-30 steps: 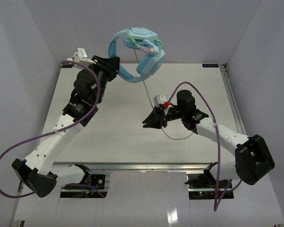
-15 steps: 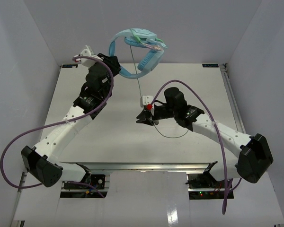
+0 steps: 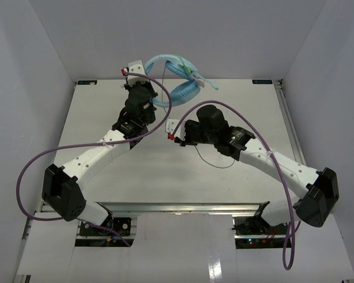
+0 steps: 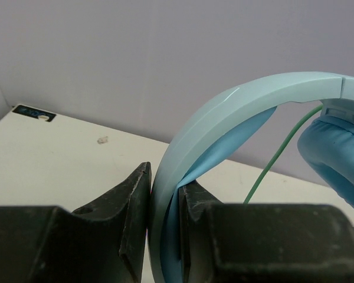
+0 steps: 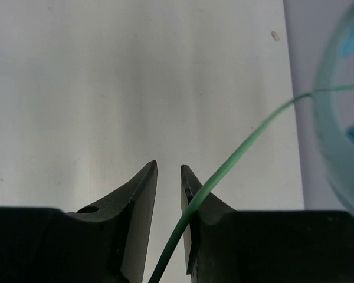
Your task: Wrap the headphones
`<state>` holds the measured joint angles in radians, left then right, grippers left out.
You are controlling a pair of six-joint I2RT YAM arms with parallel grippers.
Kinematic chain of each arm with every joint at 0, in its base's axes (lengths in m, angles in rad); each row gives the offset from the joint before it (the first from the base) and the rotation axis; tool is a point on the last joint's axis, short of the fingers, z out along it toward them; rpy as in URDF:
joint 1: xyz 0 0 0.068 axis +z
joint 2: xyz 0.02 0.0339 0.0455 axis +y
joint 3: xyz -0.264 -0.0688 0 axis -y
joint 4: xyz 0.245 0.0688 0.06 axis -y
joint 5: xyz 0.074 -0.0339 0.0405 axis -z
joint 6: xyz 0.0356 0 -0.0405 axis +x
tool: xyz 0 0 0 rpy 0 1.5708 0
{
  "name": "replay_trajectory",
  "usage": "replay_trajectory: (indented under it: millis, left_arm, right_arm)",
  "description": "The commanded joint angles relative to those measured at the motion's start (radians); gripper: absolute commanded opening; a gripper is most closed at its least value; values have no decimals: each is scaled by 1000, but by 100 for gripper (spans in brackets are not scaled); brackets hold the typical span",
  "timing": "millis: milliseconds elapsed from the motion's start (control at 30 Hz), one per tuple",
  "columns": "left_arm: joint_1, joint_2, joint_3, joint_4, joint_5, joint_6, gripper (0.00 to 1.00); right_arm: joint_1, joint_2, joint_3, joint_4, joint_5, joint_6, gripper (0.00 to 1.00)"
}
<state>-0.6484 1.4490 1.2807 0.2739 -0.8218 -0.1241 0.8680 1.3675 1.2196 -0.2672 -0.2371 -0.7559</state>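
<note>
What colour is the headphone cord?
Pale green. The cord shows best in the right wrist view.

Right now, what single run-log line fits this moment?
left gripper: jaws clamped on headphones, off table | right gripper: jaws slightly apart, cord crossing them

White table boxed in by pale walls

The matte white tabletop [image 3: 165, 177] stands between a plain lilac-grey back wall [image 3: 236, 35], a left side wall [image 3: 23, 71] and a right side wall [image 3: 336, 59]. A small dark label [image 3: 261, 82] lies at the table's far right corner, on the back edge. A metal rail [image 3: 183, 207] runs along the near edge. A tiny pale speck [image 4: 102, 140] sits on the surface near the back wall.
</note>
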Motion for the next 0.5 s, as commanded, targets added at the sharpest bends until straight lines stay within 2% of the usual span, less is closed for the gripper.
replay_trajectory:
  millis: [0,467]
  left_arm:
    - [-7,-49,-45,130,-11,113,0]
    - [-7,-90,-113,-37,48,45,0]
  right_arm:
    - [5,-58,77,-36,210,-144,9]
    - [5,-66,132,53,532,-304,9]
